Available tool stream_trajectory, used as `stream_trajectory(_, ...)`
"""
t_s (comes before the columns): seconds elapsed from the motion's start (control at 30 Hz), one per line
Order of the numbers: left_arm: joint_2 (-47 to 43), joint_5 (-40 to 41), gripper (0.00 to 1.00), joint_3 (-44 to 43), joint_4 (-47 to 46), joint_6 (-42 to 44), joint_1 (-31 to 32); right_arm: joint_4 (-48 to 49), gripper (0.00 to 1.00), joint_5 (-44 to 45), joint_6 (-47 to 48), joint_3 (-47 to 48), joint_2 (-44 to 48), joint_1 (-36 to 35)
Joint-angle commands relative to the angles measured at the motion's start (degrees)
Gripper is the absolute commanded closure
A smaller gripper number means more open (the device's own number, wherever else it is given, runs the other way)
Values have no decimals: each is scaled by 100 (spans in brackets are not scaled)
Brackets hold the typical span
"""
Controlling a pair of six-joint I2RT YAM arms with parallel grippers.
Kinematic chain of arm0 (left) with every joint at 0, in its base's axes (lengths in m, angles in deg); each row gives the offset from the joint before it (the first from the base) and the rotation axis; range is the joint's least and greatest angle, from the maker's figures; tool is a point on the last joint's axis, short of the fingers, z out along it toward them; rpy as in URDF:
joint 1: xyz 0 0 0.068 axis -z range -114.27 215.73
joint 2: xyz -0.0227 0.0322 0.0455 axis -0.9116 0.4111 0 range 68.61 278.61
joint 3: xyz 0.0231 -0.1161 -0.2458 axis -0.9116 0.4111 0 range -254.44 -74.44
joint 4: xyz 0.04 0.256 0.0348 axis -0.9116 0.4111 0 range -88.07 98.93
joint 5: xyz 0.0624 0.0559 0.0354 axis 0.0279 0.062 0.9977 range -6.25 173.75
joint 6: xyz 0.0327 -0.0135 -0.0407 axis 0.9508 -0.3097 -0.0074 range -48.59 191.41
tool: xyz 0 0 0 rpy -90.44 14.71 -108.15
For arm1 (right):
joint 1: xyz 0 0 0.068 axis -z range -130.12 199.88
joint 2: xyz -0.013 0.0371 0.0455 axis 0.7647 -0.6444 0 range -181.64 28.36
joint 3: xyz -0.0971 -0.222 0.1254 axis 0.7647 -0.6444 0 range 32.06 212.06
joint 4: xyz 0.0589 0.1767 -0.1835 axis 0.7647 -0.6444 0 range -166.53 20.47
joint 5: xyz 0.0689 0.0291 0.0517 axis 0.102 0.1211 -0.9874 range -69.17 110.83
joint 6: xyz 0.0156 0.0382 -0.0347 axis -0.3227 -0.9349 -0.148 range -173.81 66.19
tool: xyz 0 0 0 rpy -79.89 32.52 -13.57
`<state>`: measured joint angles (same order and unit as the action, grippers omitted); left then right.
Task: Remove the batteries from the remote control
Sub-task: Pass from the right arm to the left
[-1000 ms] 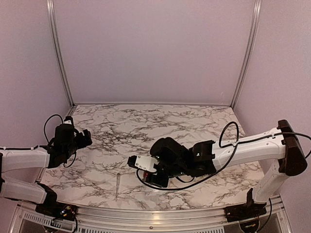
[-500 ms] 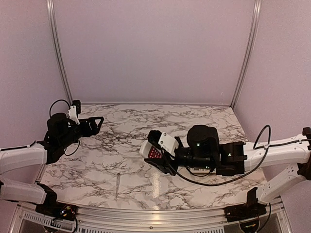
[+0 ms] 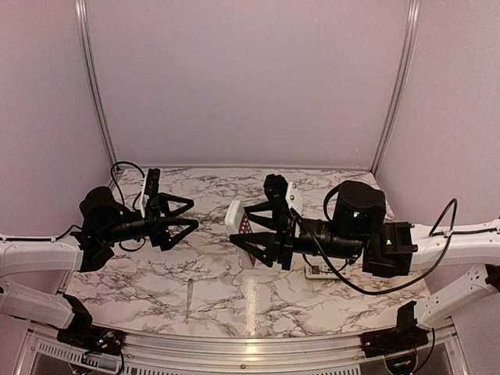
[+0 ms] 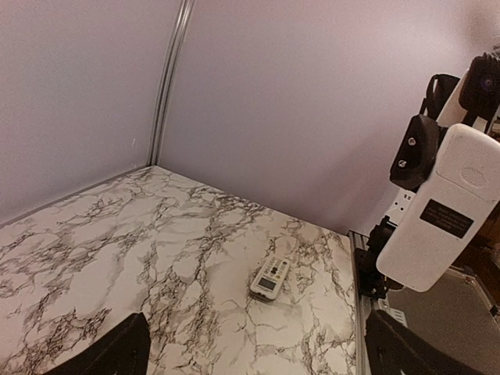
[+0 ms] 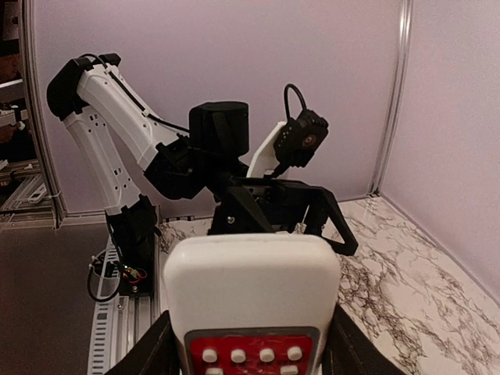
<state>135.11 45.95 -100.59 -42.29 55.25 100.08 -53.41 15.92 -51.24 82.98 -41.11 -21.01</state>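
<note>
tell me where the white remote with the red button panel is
The remote is mid-table in the top view, held above the table by the right claw, opposite the open left claw.

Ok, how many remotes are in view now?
2. A red-buttoned remote is gripped in the right pincer, off the table; a second remote lies on it under that arm. Arms could hide more.

White remote [image 5: 254, 281] with red button panel [image 5: 254, 355]; grey-veined white marble table [image 3: 141, 269].

Left arm [image 3: 39, 254] reaches rightward at centre left, left gripper [image 3: 192, 214] spread wide. Right arm [image 3: 449, 241] reaches leftward from the right, right gripper [image 3: 241, 226] clamping the remote control [image 3: 233, 212].
</note>
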Motion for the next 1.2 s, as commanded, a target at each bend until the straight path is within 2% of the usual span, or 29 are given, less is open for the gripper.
stream_trajectory(0.0, -122, -734, 1, -113, -678, 136, 300, 646, 62, -435, -221, 350, 60, 40)
stream_trajectory(0.33, -203, -1177, 1, -228, -794, 407, 998, 946, 62, -1047, -221, 829, -358, 40)
stream_trajectory(0.73, -189, -751, 1, -361, -838, 710, 1587, 1475, 63, -1214, -539, 876, -665, 40)
stream_trajectory(1.17, 243, -219, 1, -367, -2081, 178, 1823, 2836, 64, -1046, -929, 420, -823, 41)
